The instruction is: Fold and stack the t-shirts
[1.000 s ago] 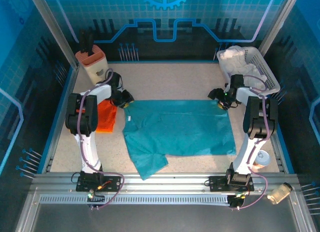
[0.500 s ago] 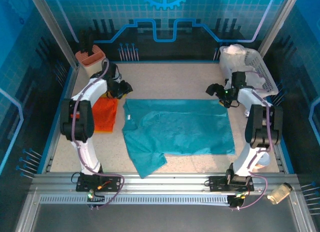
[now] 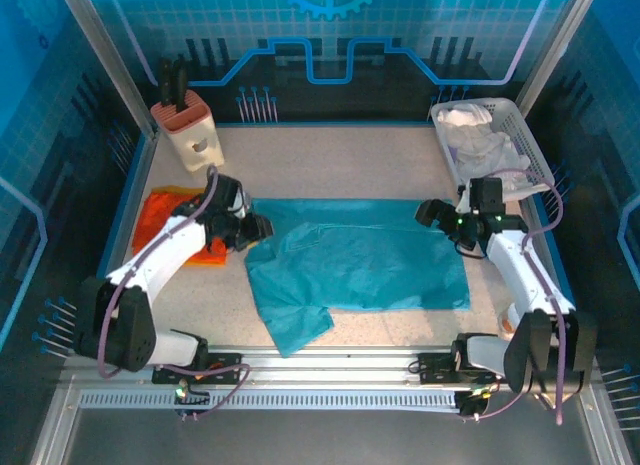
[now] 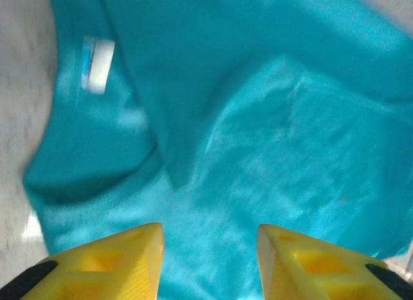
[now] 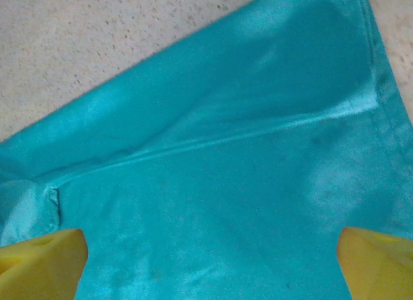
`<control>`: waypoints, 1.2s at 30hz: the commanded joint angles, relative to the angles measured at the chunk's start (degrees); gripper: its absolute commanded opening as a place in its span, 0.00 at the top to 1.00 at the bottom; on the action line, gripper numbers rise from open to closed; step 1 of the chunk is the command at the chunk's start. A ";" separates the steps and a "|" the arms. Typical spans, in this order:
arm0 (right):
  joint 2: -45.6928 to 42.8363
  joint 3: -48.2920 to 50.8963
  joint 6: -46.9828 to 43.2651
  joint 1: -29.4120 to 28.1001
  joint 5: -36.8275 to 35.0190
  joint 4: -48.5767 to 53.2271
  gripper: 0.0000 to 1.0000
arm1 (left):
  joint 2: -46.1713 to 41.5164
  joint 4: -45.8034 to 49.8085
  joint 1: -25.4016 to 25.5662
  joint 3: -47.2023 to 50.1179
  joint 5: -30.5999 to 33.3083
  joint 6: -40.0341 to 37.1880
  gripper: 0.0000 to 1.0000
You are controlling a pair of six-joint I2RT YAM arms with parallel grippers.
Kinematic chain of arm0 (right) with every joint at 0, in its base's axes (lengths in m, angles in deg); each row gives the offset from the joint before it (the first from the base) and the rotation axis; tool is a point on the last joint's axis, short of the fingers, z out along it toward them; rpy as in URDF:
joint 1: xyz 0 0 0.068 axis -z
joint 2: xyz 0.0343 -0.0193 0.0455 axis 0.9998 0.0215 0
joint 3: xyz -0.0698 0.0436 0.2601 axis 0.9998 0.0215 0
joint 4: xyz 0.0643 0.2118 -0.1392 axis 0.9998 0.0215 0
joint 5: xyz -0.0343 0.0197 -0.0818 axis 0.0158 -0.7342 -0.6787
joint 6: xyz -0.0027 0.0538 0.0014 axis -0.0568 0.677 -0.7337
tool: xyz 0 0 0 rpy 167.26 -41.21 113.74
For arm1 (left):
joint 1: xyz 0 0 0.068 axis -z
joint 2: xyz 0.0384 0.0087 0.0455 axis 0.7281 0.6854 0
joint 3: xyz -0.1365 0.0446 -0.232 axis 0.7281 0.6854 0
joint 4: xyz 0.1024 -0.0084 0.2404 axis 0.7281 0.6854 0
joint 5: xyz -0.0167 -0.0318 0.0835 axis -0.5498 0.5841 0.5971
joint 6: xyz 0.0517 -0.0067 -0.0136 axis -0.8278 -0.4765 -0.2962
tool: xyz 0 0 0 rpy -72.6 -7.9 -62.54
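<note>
Status: folding is in progress and stacking has not begun.

1. The teal t-shirt (image 3: pixel 370 260) lies spread across the middle of the tabletop (image 3: pixel 330 165). It looks partly folded: the far and right edges are straight. One sleeve (image 3: pixel 295 330) sticks out at the near left, so I judge that at least one more fold is needed.
2. The orange t-shirt (image 3: pixel 165 210) lies at the left, beside the teal one and apart from it. Its shape is compact. My left arm covers part of it, so I cannot tell whether its fold is finished.
3. My left tool (image 3: pixel 252 228) hangs over the collar end of the teal t-shirt, near the neck label (image 4: pixel 98 64). Its fingers are parted and grasp nothing.
4. My right tool (image 3: pixel 430 213) hangs over the far right corner of the same shirt. Its fingers are spread wide and grasp nothing.

Work left: tuck in the sleeve, finish the teal fold, then set one shirt on the other.
</note>
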 commanded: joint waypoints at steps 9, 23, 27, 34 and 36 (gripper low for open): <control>-0.02 2.45 -3.69 1.01 -0.65 2.92 0.00 | -15.13 7.04 7.14 12.83 0.82 9.09 0.56; 0.85 2.96 -0.75 2.45 -2.66 7.76 0.05 | -19.54 7.57 22.55 20.07 -3.03 23.25 0.58; 2.14 3.23 1.94 4.42 -2.33 10.60 0.09 | -20.86 5.32 29.83 22.02 -1.87 31.16 0.59; -1.72 5.16 3.33 5.12 -3.77 12.12 0.10 | -18.83 0.09 42.35 24.28 1.37 42.96 0.58; -2.62 5.31 3.42 5.29 -4.43 13.30 0.09 | -17.41 -0.36 45.15 24.35 2.72 45.24 0.56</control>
